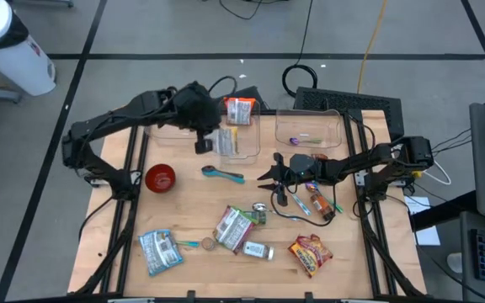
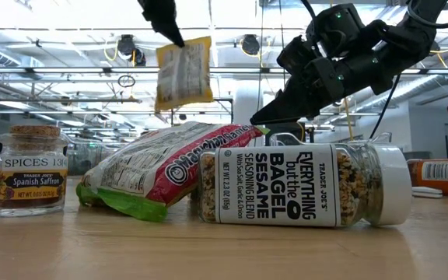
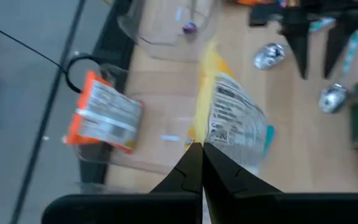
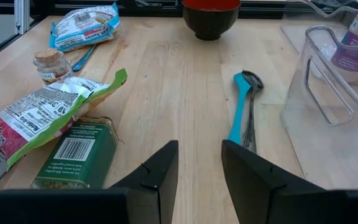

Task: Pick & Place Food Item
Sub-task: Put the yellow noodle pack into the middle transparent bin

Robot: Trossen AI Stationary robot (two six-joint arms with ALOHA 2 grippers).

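Left hand point(image 1: 211, 140): I had its fingers pinched tight on the top edge of the yellow snack packet point(image 1: 226, 141), which hung lifted off the worktop point(image 1: 183, 210) above the middle clear bin near the far edge.
Packet location: in the air, dangling below the left hand; in the low view it hung free, slightly tilted point(image 2: 183, 71).
Handling judgement: it looked light and limp to me, a thin crinkly film pouch, so it would likely swing and twist; the sealed top edge seemed the sound place to grip, as the body would probably buckle.
Bin: clear rigid plastic with rounded walls; an orange-and-white packet point(image 1: 240, 110) already lay in it.
Right hand point(image 1: 274, 171): it waited near the middle of the worktop, fingers moderately apart and holding nothing, as the right wrist view showed point(image 4: 197, 171).
Other shapes and textures: a glossy red bowl point(image 1: 160, 178), a teal-handled spoon point(image 1: 224, 174), a glass seasoning jar point(image 2: 298, 184) lying on its side, a soft red-and-green bag point(image 2: 158, 167), and a small cork-topped saffron jar point(image 2: 28, 171), all on pale wood.
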